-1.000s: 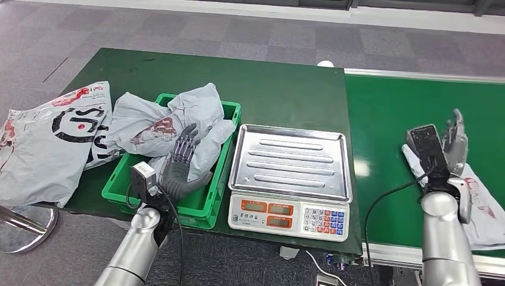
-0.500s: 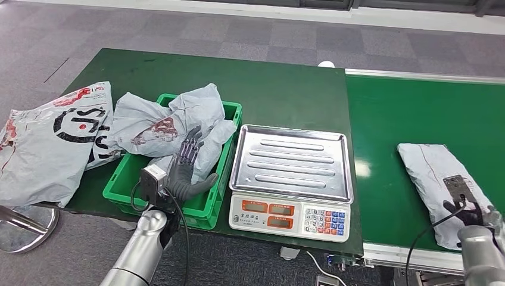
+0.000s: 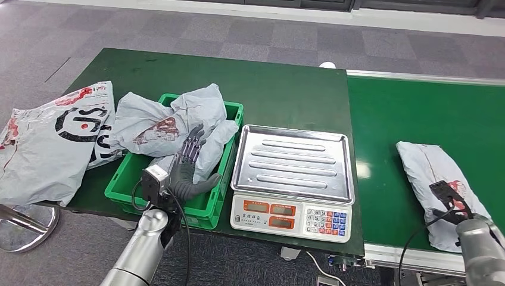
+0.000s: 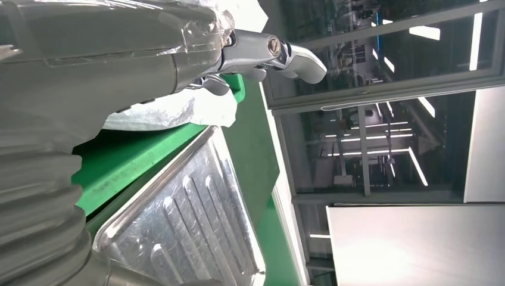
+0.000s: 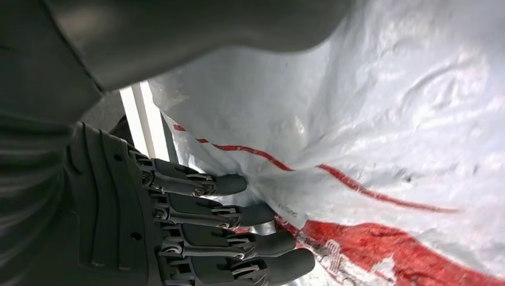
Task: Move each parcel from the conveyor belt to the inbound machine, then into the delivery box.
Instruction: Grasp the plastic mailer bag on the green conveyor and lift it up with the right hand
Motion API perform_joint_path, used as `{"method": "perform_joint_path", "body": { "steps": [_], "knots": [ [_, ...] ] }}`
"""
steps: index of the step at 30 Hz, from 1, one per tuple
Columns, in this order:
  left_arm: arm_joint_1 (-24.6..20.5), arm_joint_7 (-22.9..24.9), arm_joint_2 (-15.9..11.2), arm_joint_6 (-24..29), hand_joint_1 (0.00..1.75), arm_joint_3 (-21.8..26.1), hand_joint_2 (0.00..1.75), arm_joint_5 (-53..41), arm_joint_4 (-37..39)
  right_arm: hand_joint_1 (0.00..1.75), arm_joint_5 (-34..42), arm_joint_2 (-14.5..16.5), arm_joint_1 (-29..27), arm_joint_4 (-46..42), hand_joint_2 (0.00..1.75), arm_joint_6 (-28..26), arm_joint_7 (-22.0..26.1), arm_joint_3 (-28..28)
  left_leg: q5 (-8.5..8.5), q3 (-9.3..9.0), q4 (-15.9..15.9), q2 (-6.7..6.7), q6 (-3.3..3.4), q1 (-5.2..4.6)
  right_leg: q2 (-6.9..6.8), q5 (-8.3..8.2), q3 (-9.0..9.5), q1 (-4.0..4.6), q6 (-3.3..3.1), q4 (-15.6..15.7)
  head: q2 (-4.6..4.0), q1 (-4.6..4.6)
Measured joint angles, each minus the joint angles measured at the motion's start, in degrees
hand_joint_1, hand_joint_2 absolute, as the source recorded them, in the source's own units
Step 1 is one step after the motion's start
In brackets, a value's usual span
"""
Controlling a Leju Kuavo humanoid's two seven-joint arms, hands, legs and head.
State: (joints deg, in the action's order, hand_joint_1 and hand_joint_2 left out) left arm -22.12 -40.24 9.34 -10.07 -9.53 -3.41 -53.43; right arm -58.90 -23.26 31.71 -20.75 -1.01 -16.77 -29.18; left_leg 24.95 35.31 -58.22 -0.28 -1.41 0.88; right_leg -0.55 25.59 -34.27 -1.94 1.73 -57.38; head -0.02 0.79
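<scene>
On the conveyor belt, the right hand presses its fingers into the parcel; whether it grips is unclear.

A silver-trayed weighing scale with an orange display and a keypad stands on the dark green table; just beside it sits a green plastic crate stuffed with crumpled grey poly-mailer parcels; the left hand hovers over the crate's near end, fingers spread, holding nothing; a large grey mailer bag printed in black and red lies at the table's left end; on the bright green conveyor belt rests a grey parcel with red markings; the right arm's wrist lies over the parcel's near end, its hand hidden.
</scene>
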Motion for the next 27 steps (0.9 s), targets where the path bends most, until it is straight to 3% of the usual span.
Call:
{"method": "perform_joint_path", "body": {
  "steps": [1, 14, 27],
  "knots": [
    [0.05, 0.00, -0.06, 0.18, 0.00, -0.01, 1.75, 0.00, -0.11, 1.75, -0.47, 0.09, 0.34, 0.10, 1.75, 0.65, 0.11, 0.20, 0.00, 0.00, 0.00, 0.00, 0.00, 0.00, 0.00, 0.00, 0.01, 0.00, 0.00, 0.00, 0.00, 0.00],
    [1.64, 0.00, -1.18, 1.55, 0.00, -0.02, 1.75, -0.01, -2.65, 1.75, -3.18, 4.34, 5.23, -0.13, 1.75, -0.56, 8.84, 4.08, -0.06, -0.06, 0.01, 0.22, -0.06, 0.00, 0.25, -0.10, -0.09, 0.00, -0.03, -0.09, 0.00, 0.00],
    [2.03, 0.00, -1.94, 1.11, 0.00, 0.00, 1.75, 0.15, -3.13, 1.75, -4.08, 7.45, 6.85, -2.10, 1.75, -2.20, 12.87, 6.52, -0.05, 0.02, 0.02, 0.14, -0.05, -0.01, 0.17, -0.07, -0.13, -0.01, -0.05, -0.09, 0.00, 0.00]
  ]
}}
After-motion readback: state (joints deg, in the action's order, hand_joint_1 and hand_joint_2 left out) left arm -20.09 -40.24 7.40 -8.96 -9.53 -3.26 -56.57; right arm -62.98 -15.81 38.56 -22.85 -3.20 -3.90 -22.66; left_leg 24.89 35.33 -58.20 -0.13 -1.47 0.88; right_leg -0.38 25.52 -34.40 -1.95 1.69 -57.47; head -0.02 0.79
